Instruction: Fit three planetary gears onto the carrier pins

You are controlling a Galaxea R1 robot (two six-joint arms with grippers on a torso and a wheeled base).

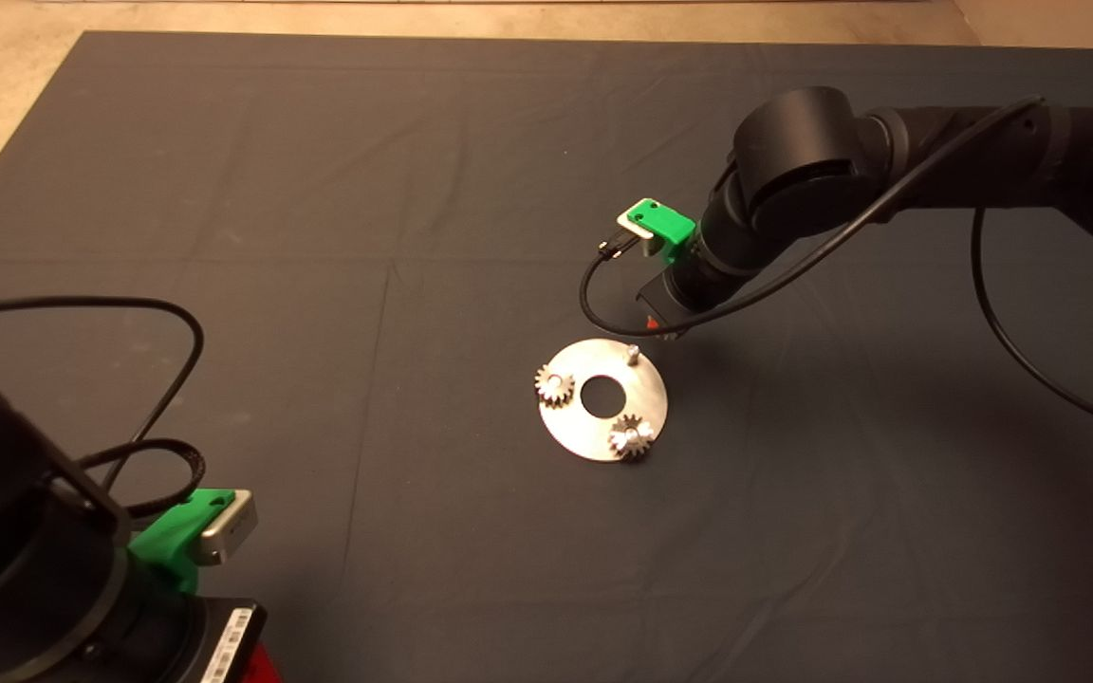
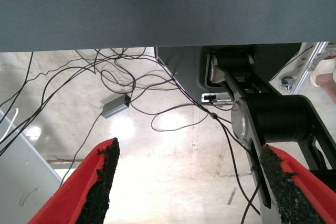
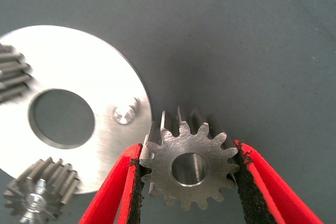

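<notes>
Right hand (image 3: 188, 182) pinching third gear (image 3: 188, 169) just beside the disc (image 1: 603, 398), near its bare pin (image 3: 125, 114); left hand (image 2: 186, 182) parked, spread wide.

The bare pin (image 1: 633, 355) stood unoccupied at the disc's (image 1: 603, 436) far edge, open from above. The right gripper (image 3: 188, 174), clamped on a gear (image 3: 188, 167), hung just beside that edge over open mat (image 1: 366, 237). Two mounted gears (image 1: 554, 386) (image 1: 631, 436) crowded the disc's other sides. The left gripper (image 2: 186, 182) sat parked well apart, fingers spread.
</notes>
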